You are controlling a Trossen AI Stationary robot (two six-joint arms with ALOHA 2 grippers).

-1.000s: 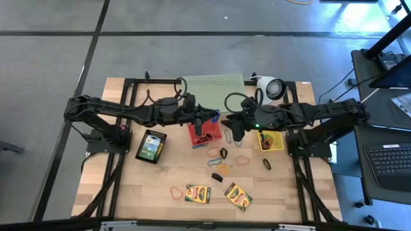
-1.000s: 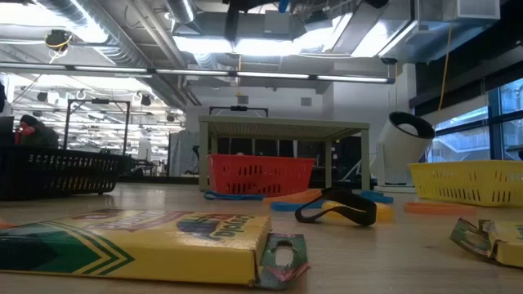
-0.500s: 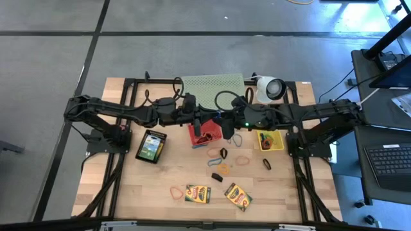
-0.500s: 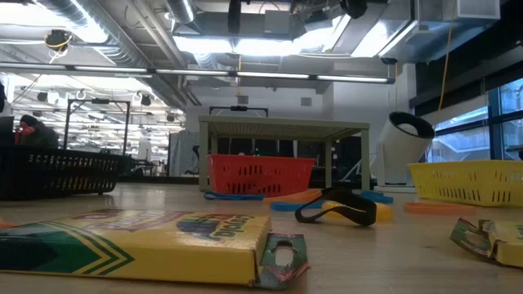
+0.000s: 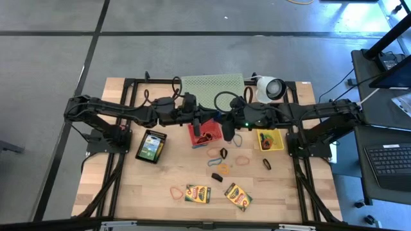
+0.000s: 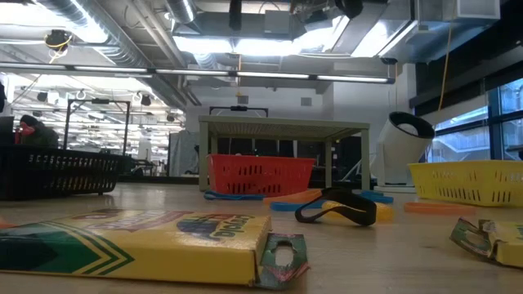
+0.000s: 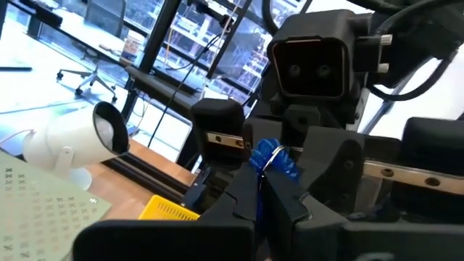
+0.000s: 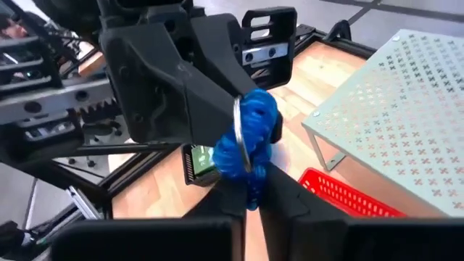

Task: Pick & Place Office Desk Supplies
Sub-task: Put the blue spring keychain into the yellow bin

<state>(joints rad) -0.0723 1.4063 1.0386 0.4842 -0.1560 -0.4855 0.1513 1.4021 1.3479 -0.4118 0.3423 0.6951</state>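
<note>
Both arms meet mid-air above the red basket (image 5: 204, 135) at the worktop (image 5: 148, 186) centre. Left gripper (image 5: 209, 120) has jaws shut on a blue coil (image 7: 274, 158) with a metal ring; right gripper (image 5: 223, 123) faces it, jaws also closed on the same blue coil (image 8: 245, 141), so the coil is pinched from both sides, off the worktop. In the right wrist view, the green mesh stand (image 8: 395, 109) and the red basket (image 8: 341, 192) lie past the coil. In the left wrist view, the white lamp (image 7: 69, 141) and yellow basket (image 7: 168, 210) sit behind. On the worktop: a black basket left of the red basket, two crayon boxes (image 5: 198, 193) (image 5: 237, 196) near the front edge, an orange band (image 5: 176, 191) just beside the left one of them. Between baskets and front boxes, loose bands and clips: an orange loop (image 5: 213, 153), a dark clip (image 5: 223, 153), a blue piece (image 5: 214, 163), an orange clip (image 5: 222, 169), a dark clip (image 5: 217, 177), an orange band (image 5: 242, 160), a dark clip (image 5: 266, 164). Yellow basket (image 5: 270, 141) to the right holds small items, too small to tell. Low view: a crayon box (image 6: 139, 241) close up, a dark clip (image 6: 339, 208) farther back, a black basket (image 6: 61, 173) at far left.
</note>
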